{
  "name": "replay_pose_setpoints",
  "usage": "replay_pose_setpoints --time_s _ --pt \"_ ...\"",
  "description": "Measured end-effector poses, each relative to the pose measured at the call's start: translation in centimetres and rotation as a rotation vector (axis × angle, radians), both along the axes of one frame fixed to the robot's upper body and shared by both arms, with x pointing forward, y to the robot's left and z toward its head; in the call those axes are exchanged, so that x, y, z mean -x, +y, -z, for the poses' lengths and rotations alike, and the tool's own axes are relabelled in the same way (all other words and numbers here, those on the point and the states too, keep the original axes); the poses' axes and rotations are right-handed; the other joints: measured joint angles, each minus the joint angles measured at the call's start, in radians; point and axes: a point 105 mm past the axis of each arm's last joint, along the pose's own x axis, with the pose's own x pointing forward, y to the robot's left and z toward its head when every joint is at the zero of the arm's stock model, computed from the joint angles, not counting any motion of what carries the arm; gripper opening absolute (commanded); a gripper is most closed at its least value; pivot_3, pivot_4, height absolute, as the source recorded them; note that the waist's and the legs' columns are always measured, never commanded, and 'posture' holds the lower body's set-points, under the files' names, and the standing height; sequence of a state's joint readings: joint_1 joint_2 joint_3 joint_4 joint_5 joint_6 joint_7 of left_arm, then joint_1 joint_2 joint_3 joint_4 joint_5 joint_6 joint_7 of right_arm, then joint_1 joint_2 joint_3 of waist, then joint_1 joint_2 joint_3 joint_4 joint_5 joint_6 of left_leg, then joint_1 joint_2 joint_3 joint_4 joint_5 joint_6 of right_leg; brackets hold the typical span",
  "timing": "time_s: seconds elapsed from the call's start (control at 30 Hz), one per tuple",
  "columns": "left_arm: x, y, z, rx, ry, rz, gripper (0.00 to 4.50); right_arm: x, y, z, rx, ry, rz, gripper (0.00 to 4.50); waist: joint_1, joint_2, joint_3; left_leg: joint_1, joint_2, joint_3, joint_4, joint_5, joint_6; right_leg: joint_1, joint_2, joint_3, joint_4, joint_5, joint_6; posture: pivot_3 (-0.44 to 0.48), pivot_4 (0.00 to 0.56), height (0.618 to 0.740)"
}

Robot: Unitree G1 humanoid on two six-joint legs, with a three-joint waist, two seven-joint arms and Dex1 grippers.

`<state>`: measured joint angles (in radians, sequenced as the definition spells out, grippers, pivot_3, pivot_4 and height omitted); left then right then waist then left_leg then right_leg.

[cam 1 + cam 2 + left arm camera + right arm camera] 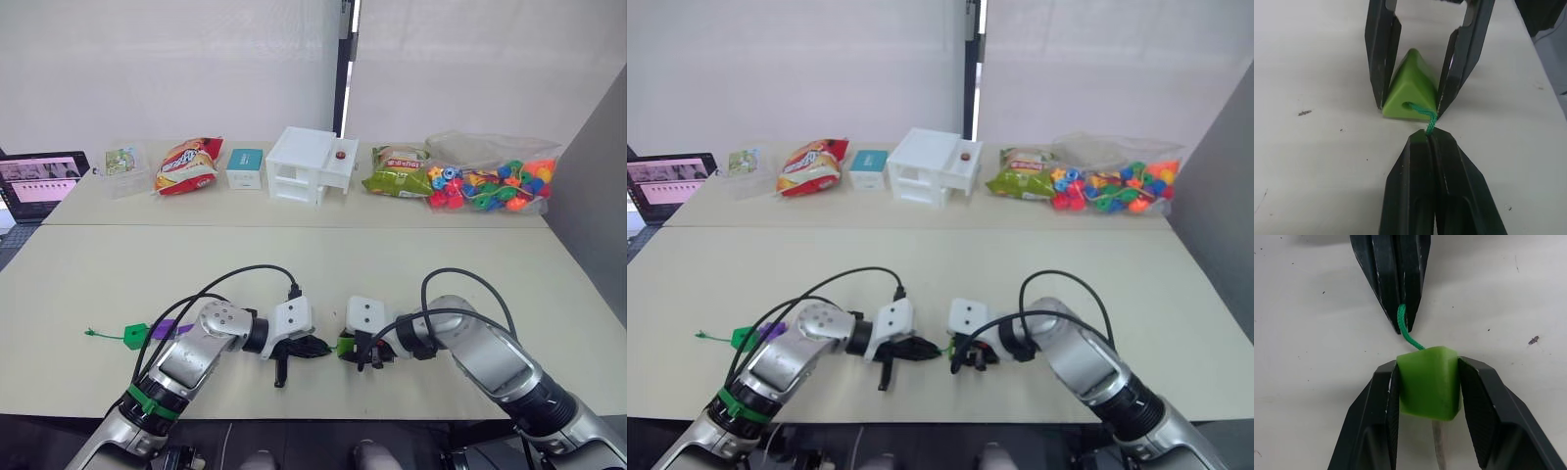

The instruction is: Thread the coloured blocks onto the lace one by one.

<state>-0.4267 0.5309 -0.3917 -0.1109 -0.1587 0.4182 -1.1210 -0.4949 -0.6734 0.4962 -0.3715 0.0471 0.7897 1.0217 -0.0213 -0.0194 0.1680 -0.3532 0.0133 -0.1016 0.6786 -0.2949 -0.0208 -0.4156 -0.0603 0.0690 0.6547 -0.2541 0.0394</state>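
Down at the near edge of the table (pixel 323 274) the two arms meet almost nose to nose. The right gripper (pixel 1426 377) is clamped on a light green block (pixel 1428 381), one finger pressed to each side of it, and the lace (pixel 1406 331) comes out of the hole in the block's face in a short green curl. The left gripper (pixel 1429 138) has its fingers pressed tight together on that bit of string, just beside the block. So the threading of this block looks to be under way: the string is through the hole, and a pale stiff piece showing beneath the block in the right wrist view may be the lace's tip (I can't be sure). Over on the robot's left, near the table edge, a green block (pixel 134 334) and a purple block (pixel 169 329) lie together by the left arm with a thin green tail (pixel 101 335) running out beyond them, seemingly already strung. The next move, I'd guess, calls for the left gripper to draw the string steadily away while the right holds the block firm, without letting the cord slip. The bag of spare blocks (pixel 490 184) sits far back on the right.
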Motion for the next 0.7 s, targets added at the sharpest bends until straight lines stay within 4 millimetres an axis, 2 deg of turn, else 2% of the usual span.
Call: replay_pose_setpoints --time_s 0.1,0.4,0.5,0.57,0.7 --pt "-0.2 -0.9 -0.3 0.020 -0.006 0.008 0.05 0.0 0.0 0.0 0.000 0.001 0.002 1.30 0.000 0.000 0.000 0.000 0.000 0.000 0.000 0.000 0.000 0.000 0.000 0.000 0.000 0.000 0.000 0.000 0.150 0.740" --pt "-0.7 -0.9 -0.3 0.008 -0.003 -0.010 0.05 -0.1 0.0 0.0 0.000 0.004 0.002 1.30 0.000 0.000 0.000 0.000 0.000 0.000 0.000 0.000 0.000 0.000 0.000 0.000 0.000 0.000 0.000 0.000 0.150 0.740" --pt "-0.5 -0.4 -0.4 -0.004 0.011 -0.014 0.90 -0.1 0.1 0.0 -0.004 0.002 0.003 1.30 0.000 0.000 0.000 0.000 0.000 0.000 0.000 0.000 0.000 0.000 0.000 0.000 0.000 0.000 0.000 0.000 0.150 0.740" --pt "-0.5 0.3 -0.7 -0.016 0.008 -0.018 1.56 -0.2 0.1 0.0 -0.009 0.000 0.007 2.40 -0.001 0.000 0.000 0.000 0.000 0.000 0.000 0.000 0.000 0.000 0.000 0.000 0.000 0.000 0.000 0.000 0.150 0.740" --pt "-0.2 1.2 -1.4 -0.025 0.007 -0.008 2.83 -0.6 -0.2 -0.3 -0.029 -0.017 0.050 3.69 -0.002 0.000 0.000 0.000 0.000 0.000 0.000 0.000 0.000 0.000 0.000 0.000 0.000 0.000 0.000 0.000 0.150 0.740"
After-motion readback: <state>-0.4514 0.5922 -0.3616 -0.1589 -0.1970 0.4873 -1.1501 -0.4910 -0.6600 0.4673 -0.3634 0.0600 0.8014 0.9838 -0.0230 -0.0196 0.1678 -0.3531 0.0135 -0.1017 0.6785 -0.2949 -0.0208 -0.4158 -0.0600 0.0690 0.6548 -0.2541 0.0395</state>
